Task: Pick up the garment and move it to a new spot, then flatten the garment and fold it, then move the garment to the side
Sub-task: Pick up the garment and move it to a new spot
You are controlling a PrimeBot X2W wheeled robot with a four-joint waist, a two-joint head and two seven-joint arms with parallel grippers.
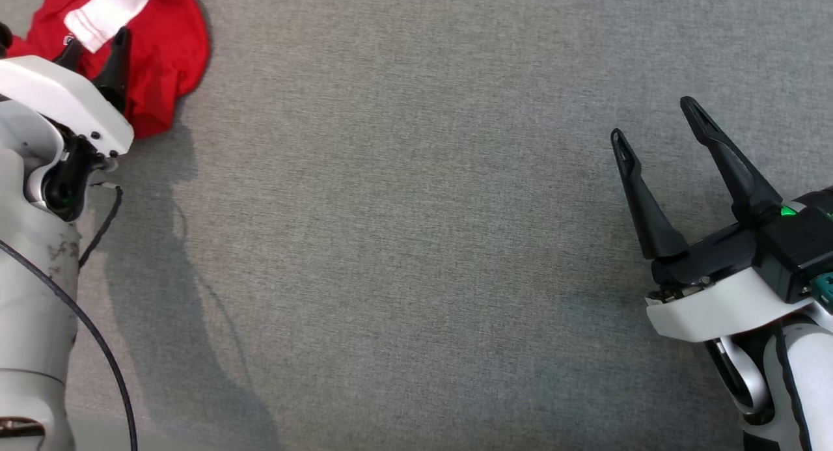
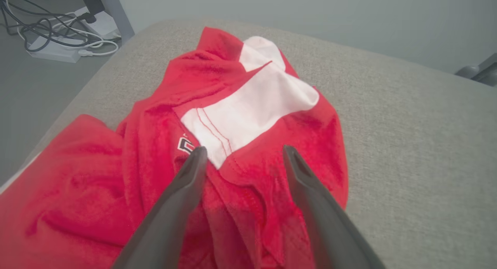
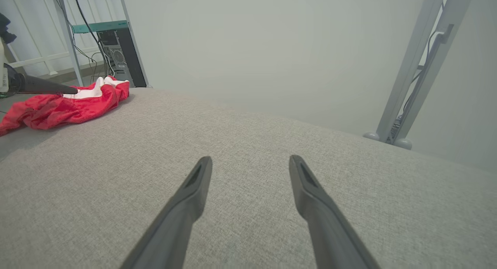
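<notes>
Head view: the red garment (image 1: 163,54) with a white panel lies crumpled at the far left corner of the grey surface (image 1: 416,243). The left hand (image 1: 96,44) hangs over it, fingers (image 1: 118,64) spread wide, grasping nothing. The right hand (image 1: 654,122) is released too, over the surface near its right edge, well apart from the garment.

A red garment (image 1: 166,54) with a white panel lies crumpled in a loose heap at the far left corner of the grey fabric-covered tabletop (image 1: 416,243).
</notes>
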